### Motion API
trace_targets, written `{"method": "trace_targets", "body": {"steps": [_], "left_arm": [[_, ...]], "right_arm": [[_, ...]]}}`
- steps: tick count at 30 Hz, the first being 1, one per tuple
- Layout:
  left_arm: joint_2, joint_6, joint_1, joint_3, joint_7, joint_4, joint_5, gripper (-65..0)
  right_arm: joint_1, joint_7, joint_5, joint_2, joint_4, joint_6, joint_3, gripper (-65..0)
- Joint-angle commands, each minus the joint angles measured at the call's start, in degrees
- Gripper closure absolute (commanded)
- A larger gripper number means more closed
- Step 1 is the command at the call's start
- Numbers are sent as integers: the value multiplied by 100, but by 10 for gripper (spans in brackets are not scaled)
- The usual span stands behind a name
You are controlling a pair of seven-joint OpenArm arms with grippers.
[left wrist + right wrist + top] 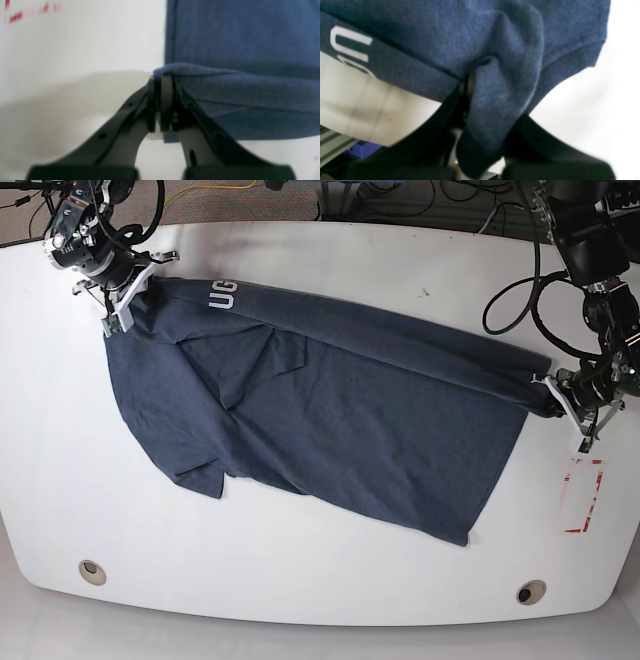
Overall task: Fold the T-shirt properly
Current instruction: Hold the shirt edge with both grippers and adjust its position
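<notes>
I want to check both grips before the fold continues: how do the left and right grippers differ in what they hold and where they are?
The left gripper pinches a thin hem edge of the T-shirt; the right gripper holds a thicker bunched fold beside the white lettering. In the base view, the left is at the table's right edge, the right at its top-left corner. Both are shut on fabric.

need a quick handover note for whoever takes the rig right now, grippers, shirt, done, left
Left gripper: shut on the T-shirt, pinching its hem corner at the table's right edge in the base view.
Right gripper: shut on a bunch of shirt fabric near the white lettering, base view's left.
Shirt: stretched between both arms across the white table, one lengthwise fold along the top edge, a sleeve lying on the body, lower part flat.
Done: both ends gripped, first fold begun.
Left: finish folding, tidy the sleeve, release.
</notes>
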Motion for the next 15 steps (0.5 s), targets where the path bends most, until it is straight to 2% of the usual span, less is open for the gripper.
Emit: {"method": "trace_targets", "body": {"steps": [1,6,8,11,12,15], "left_arm": [[-107,7,-140,-18,-154,99,14,0],[-107,7,-140,-18,-154,99,14,0],[-107,7,-140,-18,-154,99,14,-19],[-107,33,-149,-18,-154,99,14,-104],[-107,33,-149,-18,-154,99,14,-161],[-107,33,-201,-18,-154,125,14,-282]], "right_arm": [[-9,104,49,79,100,-34,47,-17],[-9,104,49,79,100,-34,47,-22],[-9,104,49,79,100,-34,47,-49],[-9,104,49,79,109,-34,47,-154],[-9,104,49,79,127,-34,47,-224],[-9,104,49,79,144,-34,82,-374]]}}
